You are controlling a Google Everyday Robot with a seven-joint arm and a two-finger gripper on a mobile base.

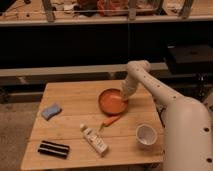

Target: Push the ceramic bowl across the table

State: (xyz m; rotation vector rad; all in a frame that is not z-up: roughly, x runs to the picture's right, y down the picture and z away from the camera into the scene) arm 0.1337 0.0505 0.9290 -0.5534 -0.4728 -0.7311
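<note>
Tabletop [70,95] of light wooden planks carries all items noted. Nearest the camera: a black bar-shaped object [53,149] at the front left, a white tube [94,139] lying at an angle near the front centre, and a small white cup [146,135] at the front right. A thin orange item [111,121] lies between the tube and the ceramic bowl [111,101]. A blue sponge [50,110] sits at the left edge. The ceramic bowl, orange-red, stands upright right of centre, towards the far half. The pincer [124,98] rests at the bowl's right rim, arm reaching in from the right; cannot tell its opening. Beyond stands a long dark shelf bench [75,55].
</note>
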